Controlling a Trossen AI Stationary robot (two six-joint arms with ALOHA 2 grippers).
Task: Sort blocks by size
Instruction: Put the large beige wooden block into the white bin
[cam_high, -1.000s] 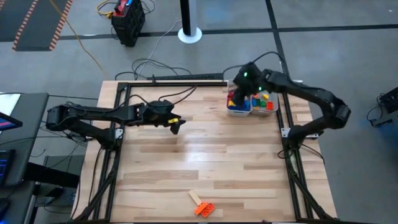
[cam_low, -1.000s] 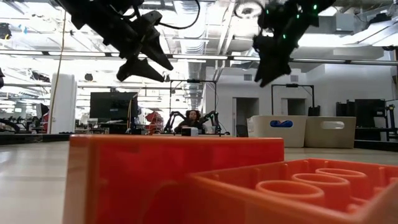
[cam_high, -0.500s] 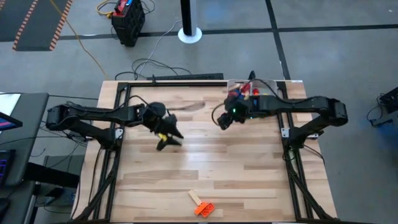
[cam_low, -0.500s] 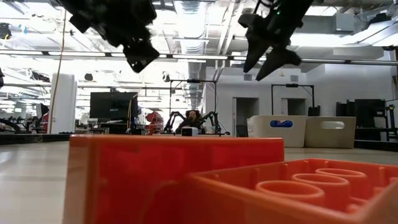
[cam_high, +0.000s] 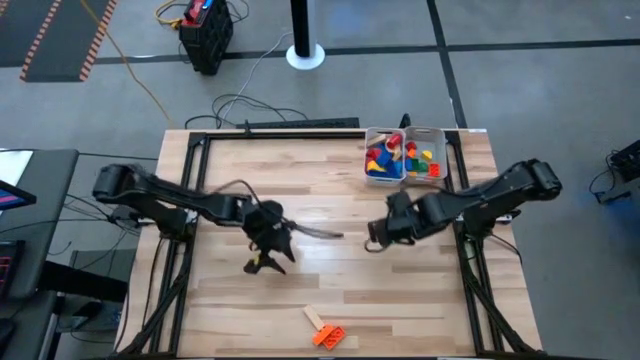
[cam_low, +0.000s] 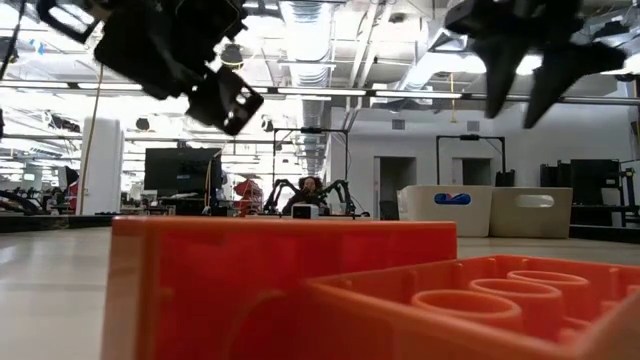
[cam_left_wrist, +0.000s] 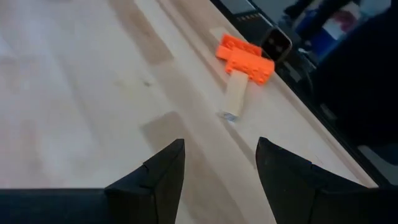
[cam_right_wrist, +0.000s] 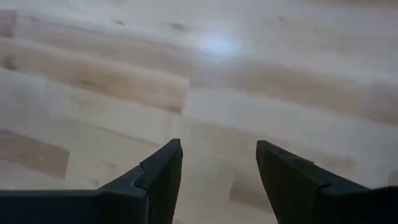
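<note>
An orange studded block (cam_high: 328, 336) lies by the table's near edge, with a pale wooden bar (cam_high: 317, 320) resting flat against its far side. Both show in the left wrist view: the block (cam_left_wrist: 245, 57) and the bar (cam_left_wrist: 235, 98). In the low view the block (cam_low: 300, 290) fills the foreground. More coloured blocks (cam_high: 385, 158) lie in the white trays (cam_high: 404, 132) at the far right. My left gripper (cam_high: 265, 262) hovers open over the table's middle, on the far side of the orange block. My right gripper (cam_high: 375, 240) hovers open over bare wood right of centre.
A black frame (cam_high: 200, 140) borders the tabletop on the far, left and right sides. Cables (cam_high: 260, 105) trail off the far edge. Bare wood (cam_right_wrist: 205, 74) lies under the right gripper. Beyond the table is a seated person (cam_low: 311, 190).
My right gripper has swung away from the trays toward the near edge and the table's middle, rolling as it went. My left gripper has moved toward the near edge and slightly right, sinking a little and rolling. The finger gaps look unchanged. No block has moved.
</note>
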